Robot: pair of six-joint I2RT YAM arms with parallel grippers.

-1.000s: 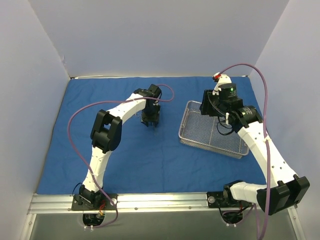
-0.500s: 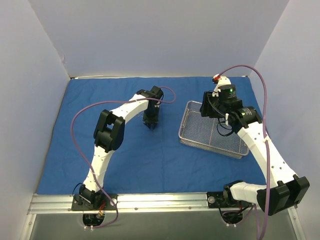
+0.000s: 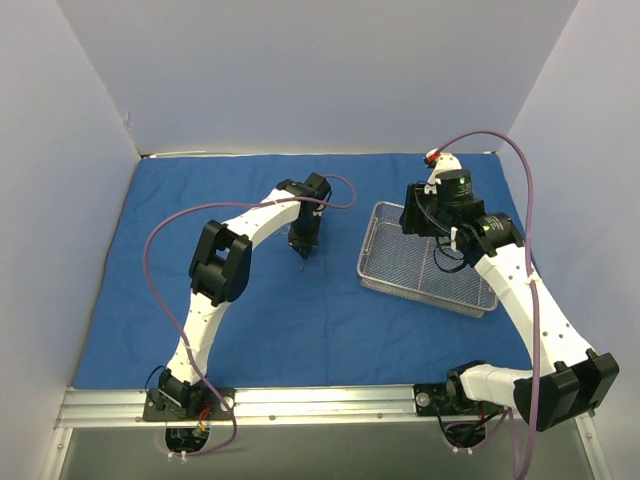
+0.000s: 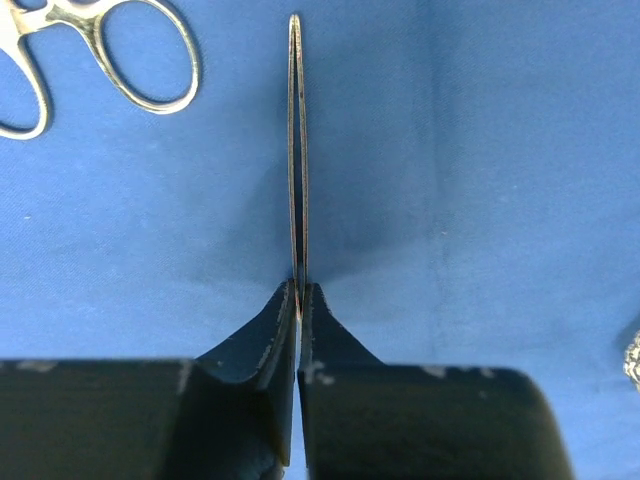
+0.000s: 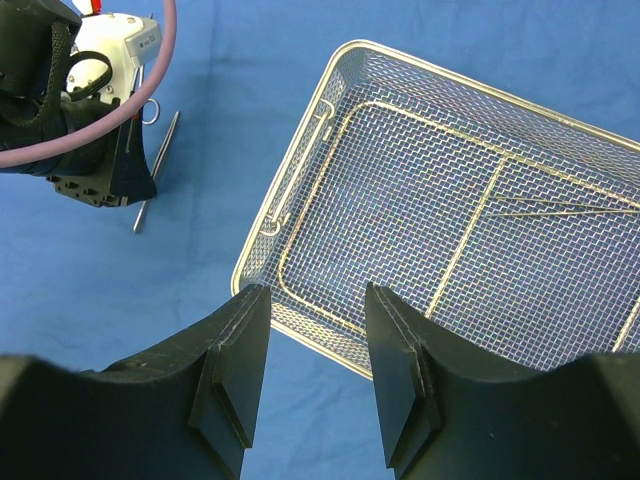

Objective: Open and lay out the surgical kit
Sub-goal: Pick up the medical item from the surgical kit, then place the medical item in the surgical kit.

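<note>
The blue cloth wrap (image 3: 200, 200) lies spread flat over the table. My left gripper (image 3: 303, 245) (image 4: 299, 290) points down at the cloth's middle. It is shut on a thin metal instrument (image 4: 297, 150), seen edge-on and reaching away from the fingertips. The ring handles of a second instrument (image 4: 120, 50) lie on the cloth beside it. The wire-mesh tray (image 3: 372, 280) (image 5: 420, 180) sits to the right, with a thin instrument (image 5: 560, 208) lying in it. My right gripper (image 3: 420, 215) (image 5: 315, 295) hovers open over the tray's far-left part, holding nothing.
White walls close in the cloth on the left, back and right. A metal rail (image 3: 300, 405) runs along the near edge by the arm bases. In the right wrist view the left arm's wrist and pink cable (image 5: 90, 100) sit just left of the tray.
The left gripper's jaws have shut on the thin instrument, and it has shifted slightly right and nearer. The right arm and the tray have not moved.
</note>
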